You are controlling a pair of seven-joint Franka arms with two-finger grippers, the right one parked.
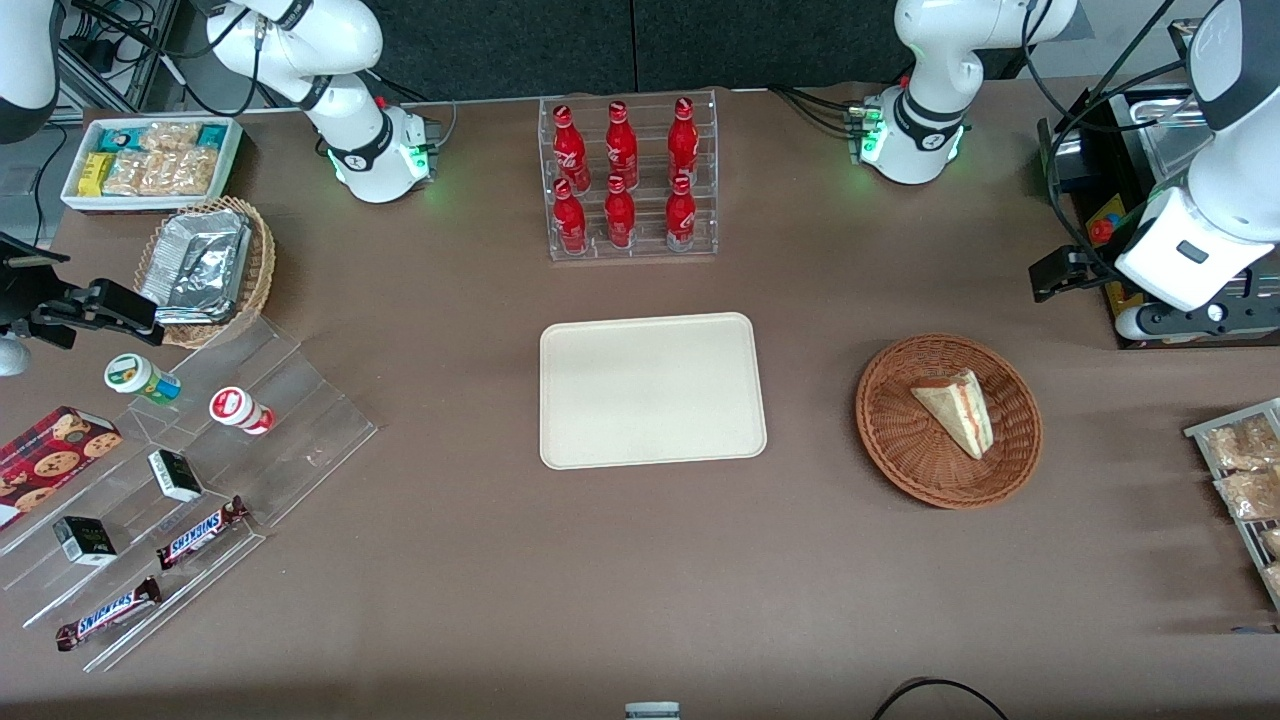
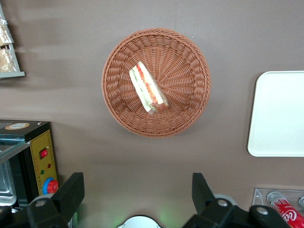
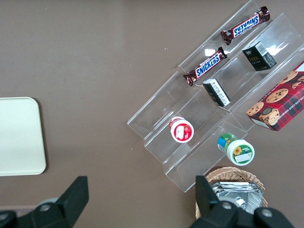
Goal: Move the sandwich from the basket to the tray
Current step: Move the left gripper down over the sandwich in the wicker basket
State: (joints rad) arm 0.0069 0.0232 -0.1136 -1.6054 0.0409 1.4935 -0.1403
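The sandwich (image 1: 955,410), a pale bread wedge with red, orange and green filling, lies in the reddish-brown wicker basket (image 1: 900,455). The cream tray (image 1: 650,390) lies flat beside the basket, toward the parked arm's end, with nothing on it. My left gripper (image 1: 1052,280) hangs above the table, farther from the front camera than the basket and toward the working arm's end. It is open and holds nothing. The left wrist view shows its fingers (image 2: 71,192) wide apart, with the sandwich (image 2: 148,90), the basket (image 2: 187,76) and the tray's edge (image 2: 280,114) below.
A clear rack of red cola bottles (image 1: 625,180) stands farther back than the tray. A black appliance with a red button (image 1: 1105,230) sits by my gripper. A wire rack of snack packets (image 1: 1240,470) is at the working arm's end. Snack displays (image 1: 180,480) fill the parked arm's end.
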